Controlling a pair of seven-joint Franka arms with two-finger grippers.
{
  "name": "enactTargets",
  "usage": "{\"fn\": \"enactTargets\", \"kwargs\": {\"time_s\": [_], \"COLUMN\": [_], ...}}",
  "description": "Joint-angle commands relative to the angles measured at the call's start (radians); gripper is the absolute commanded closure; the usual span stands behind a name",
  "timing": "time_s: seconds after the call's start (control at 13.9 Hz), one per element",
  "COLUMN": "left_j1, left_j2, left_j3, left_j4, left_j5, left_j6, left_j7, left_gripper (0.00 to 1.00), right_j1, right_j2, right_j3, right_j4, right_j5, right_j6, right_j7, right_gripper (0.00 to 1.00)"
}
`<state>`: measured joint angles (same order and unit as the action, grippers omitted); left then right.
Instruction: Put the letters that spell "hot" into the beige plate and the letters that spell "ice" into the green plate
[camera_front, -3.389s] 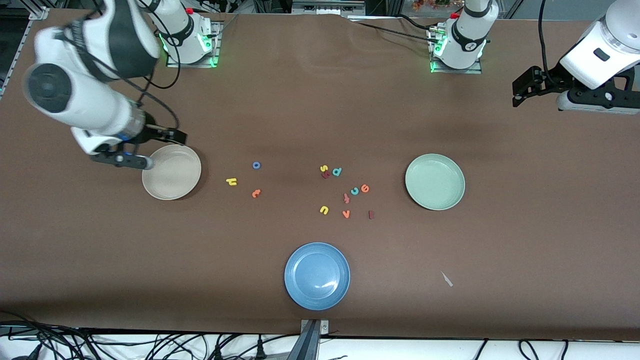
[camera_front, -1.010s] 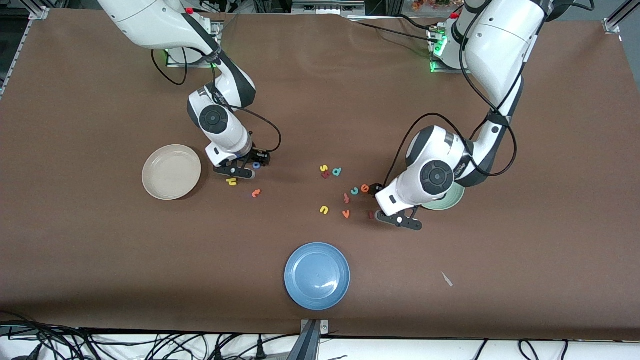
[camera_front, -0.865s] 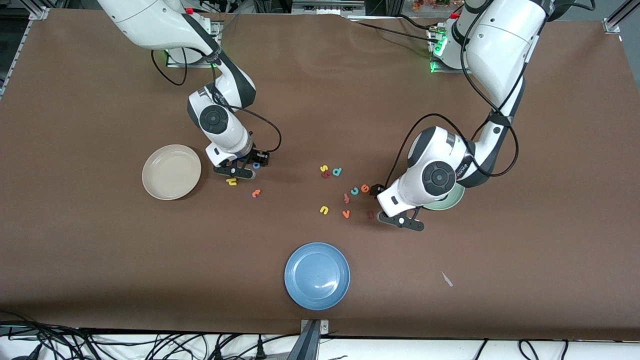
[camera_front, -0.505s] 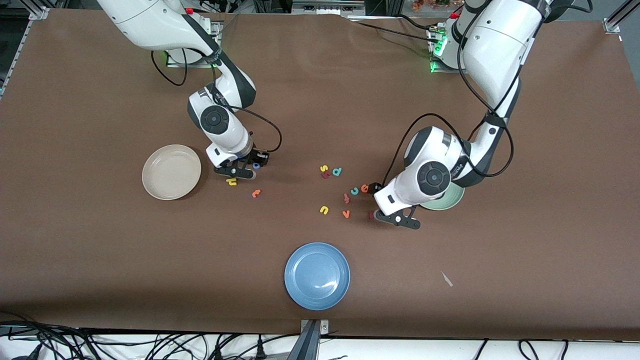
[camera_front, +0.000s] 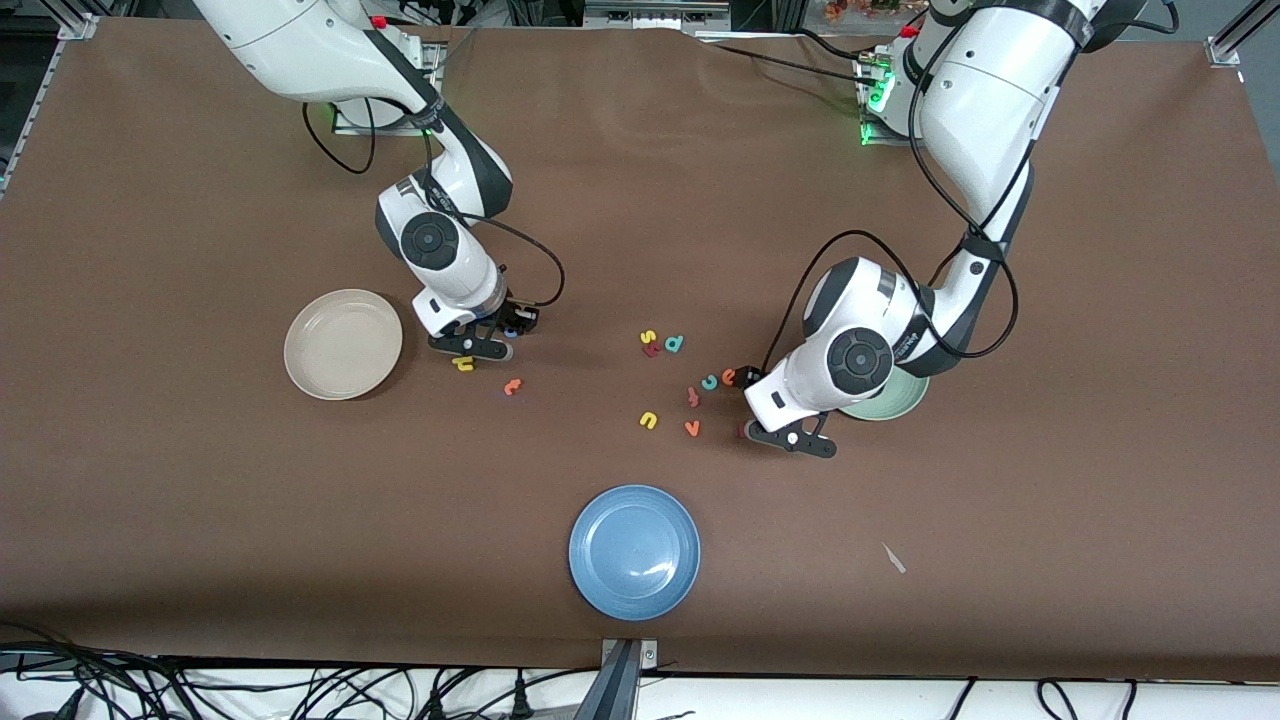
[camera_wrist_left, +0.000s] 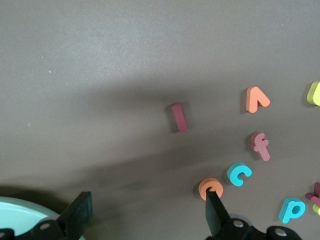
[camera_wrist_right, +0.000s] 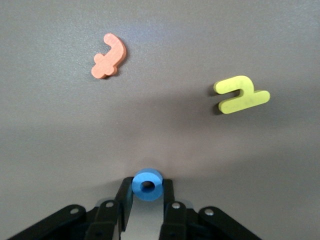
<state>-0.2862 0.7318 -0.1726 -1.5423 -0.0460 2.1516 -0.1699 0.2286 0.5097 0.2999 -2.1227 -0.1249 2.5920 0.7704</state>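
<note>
Right gripper (camera_wrist_right: 146, 196) jaws pinching the blue o (camera_wrist_right: 147, 184) on the surface near the beige plate (camera_front: 343, 344), thin foam risking a slip on lifting; left gripper (camera_wrist_left: 145, 212) jaws hanging open, straddling nothing, beside the red i (camera_wrist_left: 178, 117).

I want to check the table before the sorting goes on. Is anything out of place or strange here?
One thing: a small pale scrap lies alone on the table, nearer the front camera than the green plate. It looks like stray litter, not a letter. The three plates sit upright and hold nothing, and the foam letters lie loose on the table, as expected.
</note>
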Motion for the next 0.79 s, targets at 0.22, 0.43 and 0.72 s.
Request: {"fn": "enactTargets", "kwargs": {"time_s": [0.22,0.43,0.72], "left_j1": [-0.021,-0.018,-0.021], "left_j2": [0.029,0.070,0.073], "left_j3": [0.004,0.004,0.004], "left_j4": [0.024,0.024,0.022], "left_j5": [-0.014,-0.012,-0.014], "left_j6": [0.030,0.135,0.149], "left_j7": [-0.060,-0.062,-0.063], "left_gripper": [0.00,0.00,0.00], "right_j1": [0.001,0.001,0.001], "right_j2": [0.036,0.036,0.032], "right_j3": [0.002,0.002,0.002], "right_j4": [0.047,0.056,0.088], "right_j5": [-0.019,-0.019,-0.019], "right_j6": [0.002,0.000,-0.062], "right_j7": [-0.002,-0.003,-0.008], "right_gripper": [0.78,0.80,0.82]}}
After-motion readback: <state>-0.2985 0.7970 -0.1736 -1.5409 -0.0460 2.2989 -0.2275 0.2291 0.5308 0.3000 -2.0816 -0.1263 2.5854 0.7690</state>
